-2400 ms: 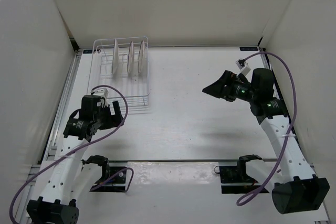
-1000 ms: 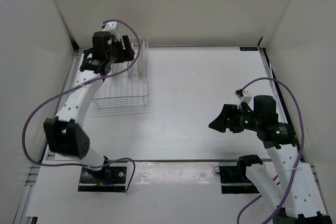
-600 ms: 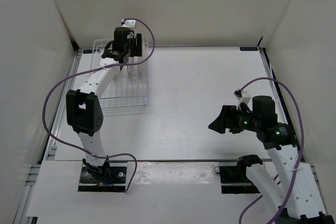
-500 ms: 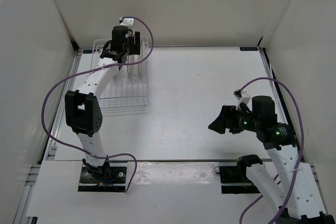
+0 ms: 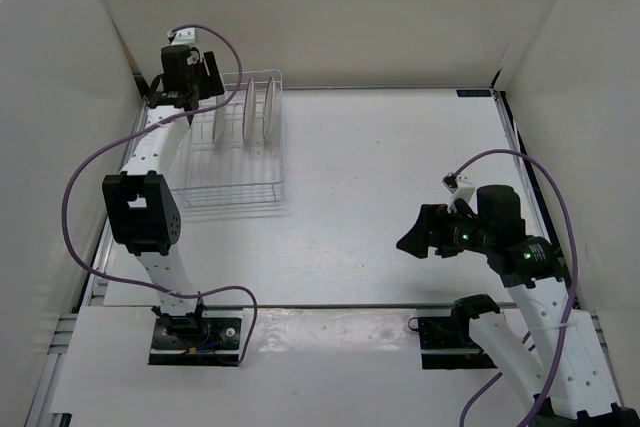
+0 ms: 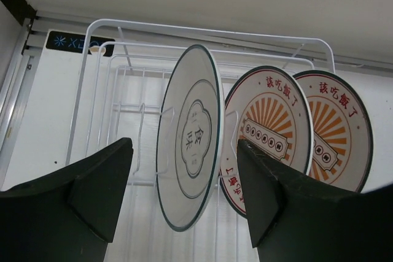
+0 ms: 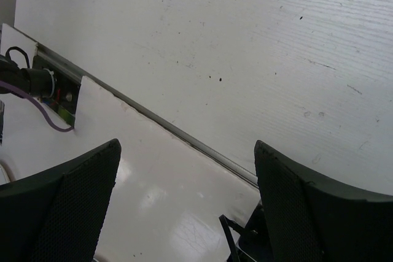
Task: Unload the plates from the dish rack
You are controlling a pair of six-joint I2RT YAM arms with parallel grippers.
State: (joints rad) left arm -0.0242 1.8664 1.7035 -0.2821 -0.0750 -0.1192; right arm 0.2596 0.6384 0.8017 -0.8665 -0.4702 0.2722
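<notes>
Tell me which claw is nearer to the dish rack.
Left. The left claw is at the dish rack's far left corner, open toward the plates. The right claw hangs far away, over the table's near right part.

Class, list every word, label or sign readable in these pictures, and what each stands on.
"該吃飯了": top of the middle sunburst plate.
"該吃飯了": top of the right sunburst plate.
Middle plate's lower rim: characters upside down, unreadable.
Grey-white plate: centre characters, too foreshortened to read.
Dark label behind the dish rack: blue print, unreadable.
</notes>
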